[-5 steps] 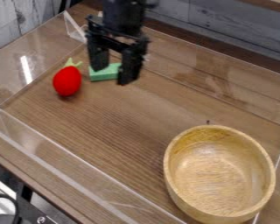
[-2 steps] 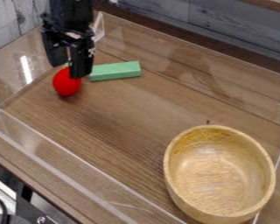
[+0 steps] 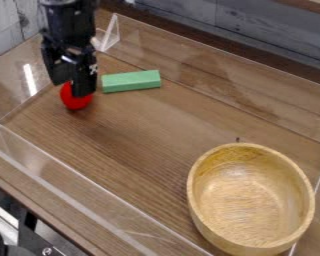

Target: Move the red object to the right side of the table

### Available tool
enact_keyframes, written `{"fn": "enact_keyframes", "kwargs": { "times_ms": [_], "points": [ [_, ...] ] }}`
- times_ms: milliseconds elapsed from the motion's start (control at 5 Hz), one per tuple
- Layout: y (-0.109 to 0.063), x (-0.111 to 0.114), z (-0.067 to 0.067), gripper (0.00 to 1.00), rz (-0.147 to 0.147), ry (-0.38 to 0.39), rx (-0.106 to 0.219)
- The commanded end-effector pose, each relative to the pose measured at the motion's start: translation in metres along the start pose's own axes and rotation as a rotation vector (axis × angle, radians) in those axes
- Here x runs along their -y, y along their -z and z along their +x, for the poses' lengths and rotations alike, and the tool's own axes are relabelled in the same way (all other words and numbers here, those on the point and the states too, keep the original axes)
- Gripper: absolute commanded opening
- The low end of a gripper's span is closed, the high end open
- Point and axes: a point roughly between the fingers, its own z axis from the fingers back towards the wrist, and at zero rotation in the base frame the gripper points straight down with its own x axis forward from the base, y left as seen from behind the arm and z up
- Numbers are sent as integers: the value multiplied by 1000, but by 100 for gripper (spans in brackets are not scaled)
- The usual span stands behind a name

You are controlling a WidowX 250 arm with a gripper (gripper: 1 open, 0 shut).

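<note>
The gripper (image 3: 68, 76) points straight down with its black fingers spread wide, just above the red strawberry toy (image 3: 77, 98), at about ten o'clock on the table (image 3: 149, 150). The toy lies on the wood. A green block (image 3: 131, 81) is just beside it, toward three o'clock. A wooden bowl (image 3: 251, 207) sits at five o'clock.

Matt wood-grain table (image 3: 149, 130) with clear glossy acrylic walls (image 3: 243, 75), smooth pale wooden bowl (image 3: 251, 196), matt red object (image 3: 77, 98).

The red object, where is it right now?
The red object sits at the table's far left in the camera view, just left of the green block, directly under the open pincer.
</note>
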Motion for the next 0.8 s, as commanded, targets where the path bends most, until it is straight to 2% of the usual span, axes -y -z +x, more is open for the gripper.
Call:
{"fn": "enact_keyframes", "kwargs": {
  "times_ms": [0,400,600],
  "points": [
    [2,-12,6,100,28,2,69],
    [27,-22,14,100,28,-3,97],
    [34,-25,18,100,33,-8,115]
  ]
}}
